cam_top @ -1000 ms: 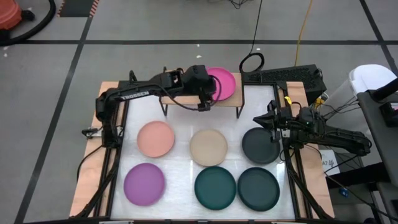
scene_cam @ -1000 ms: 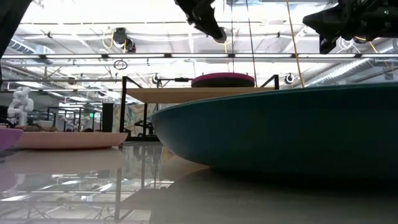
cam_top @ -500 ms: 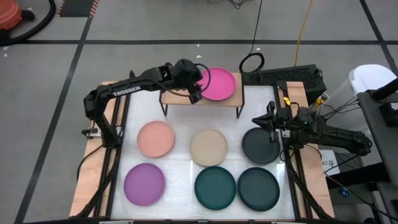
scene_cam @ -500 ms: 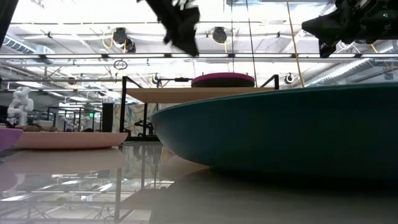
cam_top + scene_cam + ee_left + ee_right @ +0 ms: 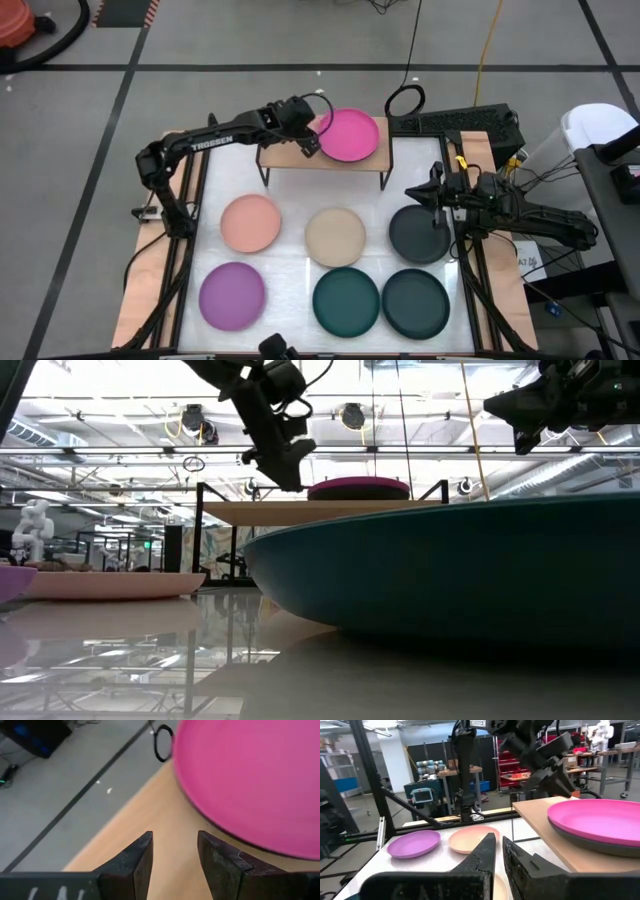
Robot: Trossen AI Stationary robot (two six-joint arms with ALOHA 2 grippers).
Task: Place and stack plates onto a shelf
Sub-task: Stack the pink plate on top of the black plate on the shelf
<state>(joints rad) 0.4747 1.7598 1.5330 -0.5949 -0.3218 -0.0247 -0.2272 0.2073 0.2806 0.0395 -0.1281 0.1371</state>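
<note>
A magenta plate (image 5: 349,134) lies on the right half of the shelf (image 5: 280,160), a light wooden board on black legs at the table's far edge. In the right wrist view a dark plate (image 5: 600,847) shows under its rim. My left gripper (image 5: 175,851) hovers open just above the bare left half of the board, beside the magenta plate's rim (image 5: 200,815), with nothing between its fingers. On the table lie salmon (image 5: 250,222), beige (image 5: 335,236), charcoal (image 5: 420,233), purple (image 5: 232,296) and two dark teal (image 5: 346,301) plates. My right gripper (image 5: 412,193) waits shut at the table's right side.
The large teal plate (image 5: 450,570) fills the low view's foreground. Black frame rails (image 5: 190,230) run along both sides of the white table. A coiled cable (image 5: 405,100) lies on the floor behind the shelf. The shelf's left half (image 5: 165,815) is bare wood.
My left gripper has moved from the shelf's middle toward the table's left edge and has sunk toward the board's left half, rolling its wrist on the way. Its fingers have stayed open. The magenta plate has kept its place.
</note>
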